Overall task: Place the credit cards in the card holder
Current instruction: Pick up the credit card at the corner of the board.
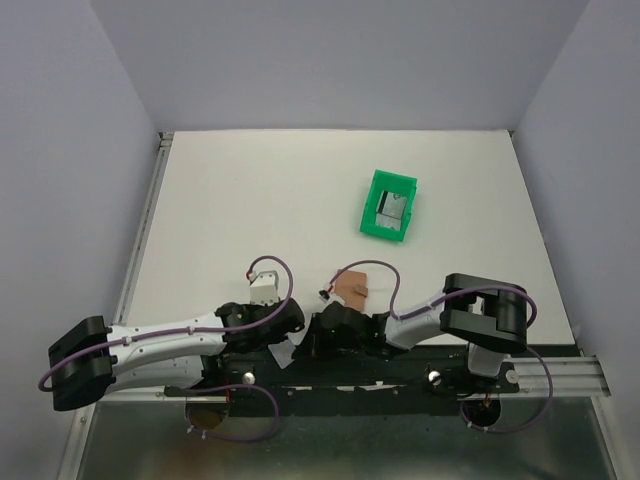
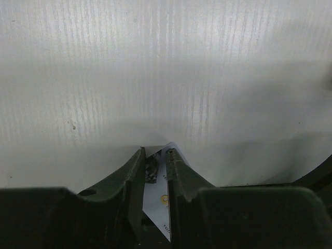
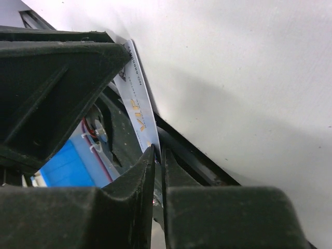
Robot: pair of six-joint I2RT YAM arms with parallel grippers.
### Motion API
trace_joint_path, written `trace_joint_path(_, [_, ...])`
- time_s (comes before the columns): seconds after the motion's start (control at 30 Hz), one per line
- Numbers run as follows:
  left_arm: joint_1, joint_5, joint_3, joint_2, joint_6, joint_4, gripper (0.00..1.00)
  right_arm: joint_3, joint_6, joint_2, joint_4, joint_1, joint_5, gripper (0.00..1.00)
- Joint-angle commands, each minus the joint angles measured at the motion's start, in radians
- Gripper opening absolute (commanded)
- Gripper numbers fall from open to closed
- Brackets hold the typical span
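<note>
A pale credit card point(image 2: 158, 194) with gold print stands slanted between the fingers of my left gripper point(image 2: 155, 150), which is shut on it. The same card point(image 3: 137, 104) runs down into the narrow gap of my right gripper point(image 3: 158, 148), also shut on it. From above, both grippers meet over the table's near edge, left gripper point(image 1: 291, 340) and right gripper point(image 1: 316, 338), with a white corner of the card point(image 1: 285, 353) showing below them. The tan card holder point(image 1: 350, 288) lies on the table just beyond them, untouched. A grey card point(image 1: 392, 208) rests inside the green bin.
The green plastic bin point(image 1: 372, 215) stands tilted at the middle right of the white table. A black mounting rail point(image 1: 400, 368) runs along the near edge under both grippers. Purple cables point(image 1: 275, 262) loop above the wrists. Grey walls close in the table on three sides.
</note>
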Motion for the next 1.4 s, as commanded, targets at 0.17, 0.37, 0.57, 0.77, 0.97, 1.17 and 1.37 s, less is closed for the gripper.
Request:
trace_joint_path(0.17, [-0.004, -0.003, -0.004, -0.082, -0.02, -0.08, 0.39, -0.069, -0.011, -0.034, 0.141, 0.001, 0.04, 0.0])
trace_joint_path(0.37, [-0.003, -0.134, 0.099, -0.241, 0.024, -0.169, 0.55, -0.119, -0.028, -0.164, 0.061, -0.001, 0.11, 0.0])
trace_joint_path(0.57, [-0.003, -0.191, 0.142, -0.445, 0.119, -0.097, 0.59, -0.124, -0.095, -0.424, -0.241, 0.001, 0.253, 0.0])
trace_joint_path(0.77, [-0.003, -0.137, 0.081, -0.688, 0.266, 0.165, 0.69, -0.139, -0.189, -0.797, -0.487, -0.028, 0.393, 0.0])
trace_joint_path(0.97, [-0.001, -0.017, 0.07, -0.737, 0.368, 0.385, 0.74, -0.162, -0.284, -1.046, -0.476, -0.136, 0.286, 0.0])
trace_joint_path(1.17, [-0.003, 0.162, 0.064, -0.647, 0.418, 0.629, 0.74, -0.141, -0.335, -1.114, -0.404, -0.173, 0.196, 0.0])
trace_joint_path(1.37, [-0.001, 0.253, 0.062, -0.547, 0.406, 0.741, 0.74, -0.148, -0.364, -1.154, -0.327, -0.177, 0.143, 0.0])
